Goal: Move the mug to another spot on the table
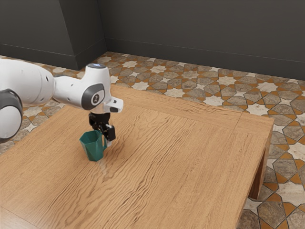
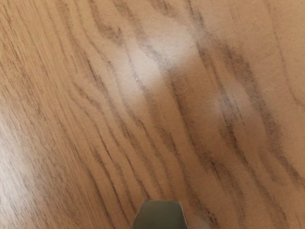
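One white robot arm (image 1: 71, 90) reaches in over a wooden table (image 1: 190, 157) and ends in a black gripper (image 1: 107, 136) that points straight down. A teal mug (image 1: 93, 145) stands on the table beside the hand, its open mouth facing up. Most of the mug's body lies a little toward the exterior view's left of the hand. The hand's lower end comes down to the mug's rim, on the side toward the exterior view's right. From this angle it cannot be told whether the hand is closed on the mug or merely against it, nor how wide it stands.

Away from the hand, toward the exterior view's right, the tabletop stretches on in bare wood grain. Beyond the table's far edge lies a patterned tile floor (image 1: 228, 90) in orange, grey and cream, backed by a dark wall (image 1: 200, 24).

Seen from the wrist, wood grain of the table (image 2: 143, 95) runs slantwise under the hand, and a blurred dark greenish shape (image 2: 159, 215) sits close beneath it.
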You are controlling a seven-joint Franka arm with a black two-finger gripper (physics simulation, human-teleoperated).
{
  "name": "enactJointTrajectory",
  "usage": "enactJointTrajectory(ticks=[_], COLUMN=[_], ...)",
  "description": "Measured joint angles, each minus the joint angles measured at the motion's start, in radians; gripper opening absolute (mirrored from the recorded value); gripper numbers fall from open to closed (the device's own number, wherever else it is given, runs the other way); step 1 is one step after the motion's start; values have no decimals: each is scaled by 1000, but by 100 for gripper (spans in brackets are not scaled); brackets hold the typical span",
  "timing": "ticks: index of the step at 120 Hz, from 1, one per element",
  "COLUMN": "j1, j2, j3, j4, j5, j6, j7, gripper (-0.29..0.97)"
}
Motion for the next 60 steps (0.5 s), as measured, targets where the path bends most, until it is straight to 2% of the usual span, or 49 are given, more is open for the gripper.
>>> enactJointTrajectory(ticks=[10,28,60], j1=[0,-5,-1], j2=[5,6,-18], j3=[0,-1,-1], j4=[0,1,-1], j5=[8,6,13], j6=[6,12,12], j7=[-5,-14,-42], gripper=[60,31,13])
